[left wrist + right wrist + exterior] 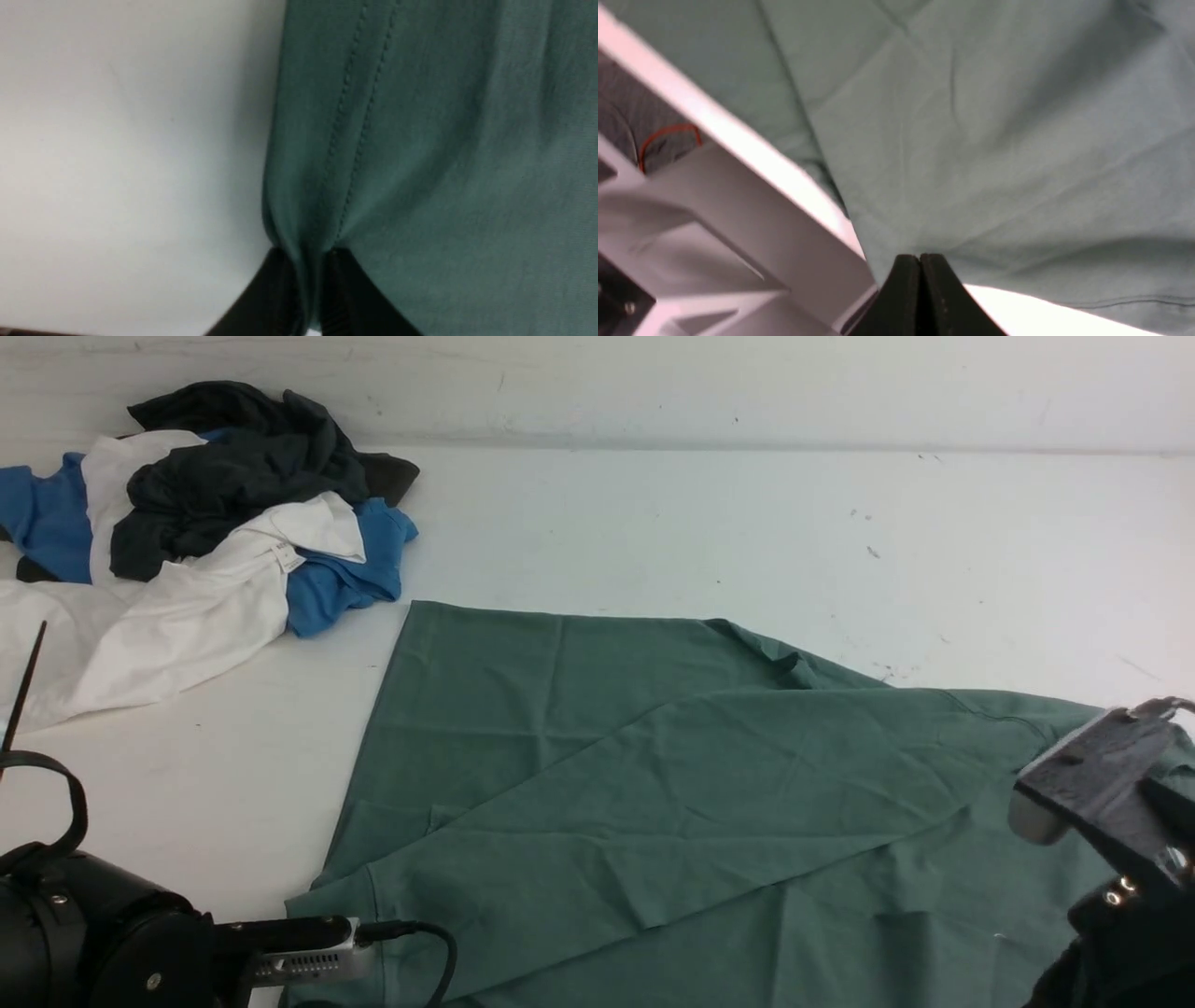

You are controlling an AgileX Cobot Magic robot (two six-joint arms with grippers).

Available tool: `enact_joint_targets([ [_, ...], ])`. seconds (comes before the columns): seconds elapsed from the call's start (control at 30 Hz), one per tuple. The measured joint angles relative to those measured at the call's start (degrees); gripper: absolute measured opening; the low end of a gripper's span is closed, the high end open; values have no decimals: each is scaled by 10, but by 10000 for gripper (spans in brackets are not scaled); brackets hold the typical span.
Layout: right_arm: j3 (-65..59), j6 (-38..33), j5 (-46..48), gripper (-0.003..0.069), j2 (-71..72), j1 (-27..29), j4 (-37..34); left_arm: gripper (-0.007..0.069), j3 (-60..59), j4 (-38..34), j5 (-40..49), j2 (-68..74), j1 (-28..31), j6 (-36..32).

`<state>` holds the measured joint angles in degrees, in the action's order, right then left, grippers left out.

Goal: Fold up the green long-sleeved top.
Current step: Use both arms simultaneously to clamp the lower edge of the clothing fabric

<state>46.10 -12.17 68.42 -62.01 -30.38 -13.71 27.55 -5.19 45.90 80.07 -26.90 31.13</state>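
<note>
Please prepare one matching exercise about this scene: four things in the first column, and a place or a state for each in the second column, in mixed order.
1. left gripper
2. right gripper
3. green top
4. blue garment

A. spread on the table, with folds across it
B. pinching the stitched edge of some green cloth
C. in the heap at the far left of the front view
D. fingertips together, with nothing between them

Pairs: 1-B, 2-D, 3-A, 4-C

Green top (pixel 709 784): matt creased cloth | table (pixel 653 523): smooth, scuffed, slightly glossy
</note>
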Motion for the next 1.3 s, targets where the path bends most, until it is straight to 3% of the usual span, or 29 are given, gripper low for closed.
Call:
enact_joint_targets([
  [0.17,-17,-32,5,-4,0,0,-2,19,0,3,2,-2,0,0],
  [0.27,-65,-41,-8,41,0,-2,-2,17,-2,17,9,-13,0,0],
  [0.43,-143,-42,-76,150,0,-41,-1,16,-5,26,25,-57,0,1],
  [0.6,-191,-40,-161,321,0,-112,-1,16,-6,26,36,-114,0,2],
  [0.77,-193,-22,-200,409,-8,-148,16,16,-6,24,38,-132,0,3],
  [1.07,-193,0,-219,429,-112,-191,33,16,-7,11,39,-133,0,6],
  [1.23,-190,67,-236,426,-154,-218,75,16,-7,9,39,-133,0,6],
  [1.3,-186,126,-240,397,-164,-223,117,16,-7,9,42,-133,0,6],
])
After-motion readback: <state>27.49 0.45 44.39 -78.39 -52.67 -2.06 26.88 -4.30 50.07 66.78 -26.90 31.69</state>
